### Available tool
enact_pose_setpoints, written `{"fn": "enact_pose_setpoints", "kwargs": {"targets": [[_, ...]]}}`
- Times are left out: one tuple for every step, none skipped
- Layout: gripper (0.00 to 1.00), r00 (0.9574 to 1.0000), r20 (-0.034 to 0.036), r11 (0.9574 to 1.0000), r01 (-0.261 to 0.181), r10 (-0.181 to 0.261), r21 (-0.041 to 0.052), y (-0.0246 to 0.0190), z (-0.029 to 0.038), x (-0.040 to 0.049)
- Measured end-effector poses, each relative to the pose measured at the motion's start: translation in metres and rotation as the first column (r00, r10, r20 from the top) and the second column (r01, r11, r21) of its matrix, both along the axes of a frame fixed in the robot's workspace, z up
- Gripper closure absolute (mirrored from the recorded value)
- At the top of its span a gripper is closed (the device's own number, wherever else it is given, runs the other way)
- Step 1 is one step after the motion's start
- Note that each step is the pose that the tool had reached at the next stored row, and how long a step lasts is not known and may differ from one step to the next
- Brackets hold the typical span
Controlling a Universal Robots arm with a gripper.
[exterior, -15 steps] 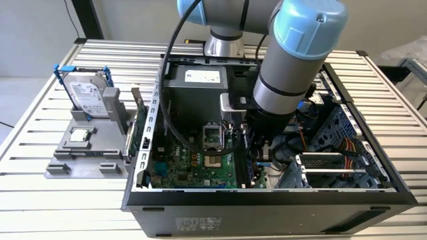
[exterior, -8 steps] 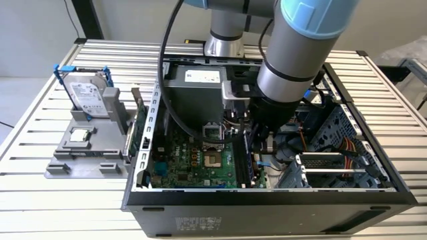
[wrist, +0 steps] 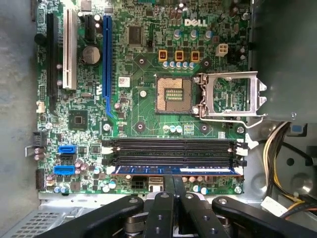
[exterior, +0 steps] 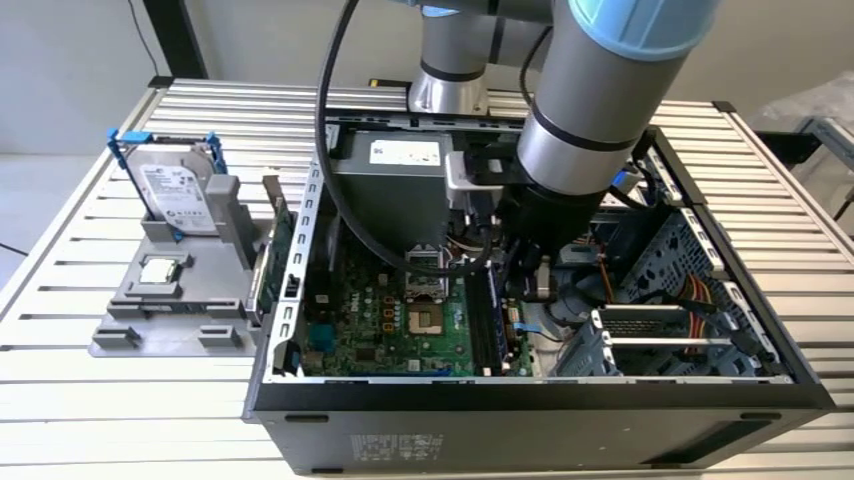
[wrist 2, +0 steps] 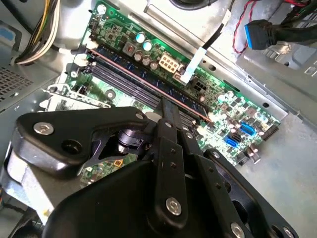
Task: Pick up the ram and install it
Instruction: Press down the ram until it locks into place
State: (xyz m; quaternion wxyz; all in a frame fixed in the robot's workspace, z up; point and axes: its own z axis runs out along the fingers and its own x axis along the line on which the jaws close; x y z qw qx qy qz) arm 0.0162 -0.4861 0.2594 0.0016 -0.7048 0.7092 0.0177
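Note:
The ram (wrist: 203,169) lies lengthwise in the outermost of the memory slots on the green motherboard (wrist: 143,114), beside three empty black slots (wrist: 173,148). In the second wrist view the ram (wrist 2: 124,67) is a long thin stick with a reddish top edge. My gripper (wrist: 173,178) is shut, its two fingers pressed together, and their tips rest on the stick's top edge near its middle. The second wrist view has the same contact, with my gripper (wrist 2: 166,105) on that edge. In the exterior view my gripper (exterior: 518,292) is down inside the open computer case (exterior: 534,400).
An open processor socket (wrist: 174,94) with a raised metal latch frame (wrist: 230,94) sits beside the slots. Cable bundles (wrist: 280,148) and a drive cage (exterior: 667,330) crowd the case. Outside, a grey fixture (exterior: 120,335) holds a silver hard drive (exterior: 174,195) and a small square chip (exterior: 160,270).

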Motion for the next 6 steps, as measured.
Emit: {"fn": "enact_pose_setpoints", "kwargs": {"targets": [[1.0,1.0,-0.0001,1.0,0.0,0.0,-0.0003,0.0,0.0002,0.0],[1.0,1.0,-0.0001,1.0,0.0,0.0,-0.0003,0.0,0.0004,0.0],[1.0,1.0,-0.0001,1.0,0.0,0.0,-0.0003,0.0,0.0011,0.0],[1.0,1.0,-0.0001,1.0,0.0,0.0,-0.0004,0.0,0.0019,0.0],[1.0,1.0,-0.0001,1.0,0.0,0.0,-0.0003,0.0,0.002,0.0],[1.0,1.0,-0.0001,1.0,0.0,0.0,-0.0003,0.0,0.0021,0.0]]}}
